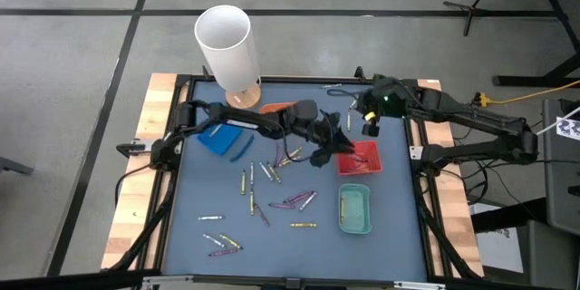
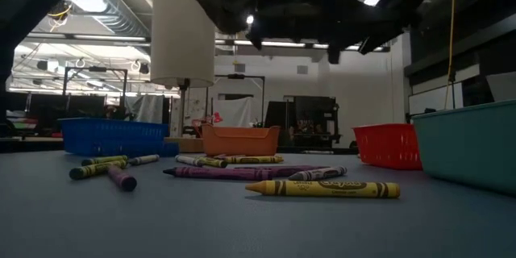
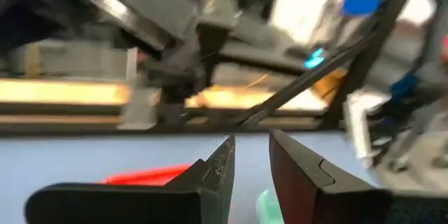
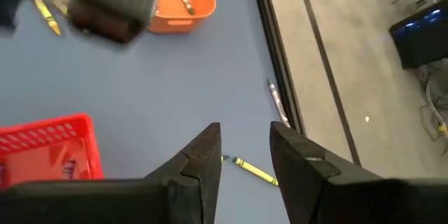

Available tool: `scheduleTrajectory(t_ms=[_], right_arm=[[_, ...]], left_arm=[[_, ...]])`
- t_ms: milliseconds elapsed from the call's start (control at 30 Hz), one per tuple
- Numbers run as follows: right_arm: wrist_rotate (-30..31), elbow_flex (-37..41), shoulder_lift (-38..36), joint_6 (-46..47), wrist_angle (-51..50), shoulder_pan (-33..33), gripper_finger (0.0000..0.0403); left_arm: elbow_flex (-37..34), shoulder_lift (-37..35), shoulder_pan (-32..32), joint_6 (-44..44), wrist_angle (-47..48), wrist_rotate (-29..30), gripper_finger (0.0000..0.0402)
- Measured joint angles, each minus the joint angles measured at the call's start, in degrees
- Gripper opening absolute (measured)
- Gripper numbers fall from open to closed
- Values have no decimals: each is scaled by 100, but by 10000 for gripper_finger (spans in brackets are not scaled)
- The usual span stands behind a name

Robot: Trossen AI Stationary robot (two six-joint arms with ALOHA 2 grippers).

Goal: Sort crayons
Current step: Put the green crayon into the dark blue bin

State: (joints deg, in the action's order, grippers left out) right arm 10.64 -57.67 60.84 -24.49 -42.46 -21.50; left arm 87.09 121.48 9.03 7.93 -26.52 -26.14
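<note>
Hovering just beside the red tray (image 1: pixel 360 159), the left hand (image 1: pixel 332 151) has its fingers parted, grasping nothing. The right hand (image 1: pixel 361 103), beyond that tray, is likewise released and empty. Most of the crayons (image 1: pixel 272 174) lie scattered on the surface (image 1: pixel 199 195), short of the tray.

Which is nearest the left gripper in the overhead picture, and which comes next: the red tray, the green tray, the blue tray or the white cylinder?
Measured from the left gripper in the high view:
1. Red tray: right beside it, toward the right arm's side.
2. Green tray: just beyond the red tray, nearer the table's front edge.
3. Blue tray: across the mat, on the left arm's side.
4. White cylinder: at the far back edge.
</note>
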Motion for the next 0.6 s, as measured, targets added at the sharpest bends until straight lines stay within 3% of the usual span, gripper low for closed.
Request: scheduleTrajectory(t_ms=[167, 367, 500, 600], right_arm=[[-937, 0, 109, -622, 190, -937, 122], [-1965, -2, 634, -915, 717, -1984, 122], [-2409, -2, 1200, -1247, 935, -2473, 122], [-2471, -2, 1661, -1728, 988, -2705, 122]], left_arm=[[-2, -688, 123, -882, 1690, 473, 74], [-2, -1615, 265, -1328, 3543, 590, 74], [-271, -2350, 338, -1431, 4056, 639, 74], [-894, -2962, 324, -1445, 4062, 951, 74]])
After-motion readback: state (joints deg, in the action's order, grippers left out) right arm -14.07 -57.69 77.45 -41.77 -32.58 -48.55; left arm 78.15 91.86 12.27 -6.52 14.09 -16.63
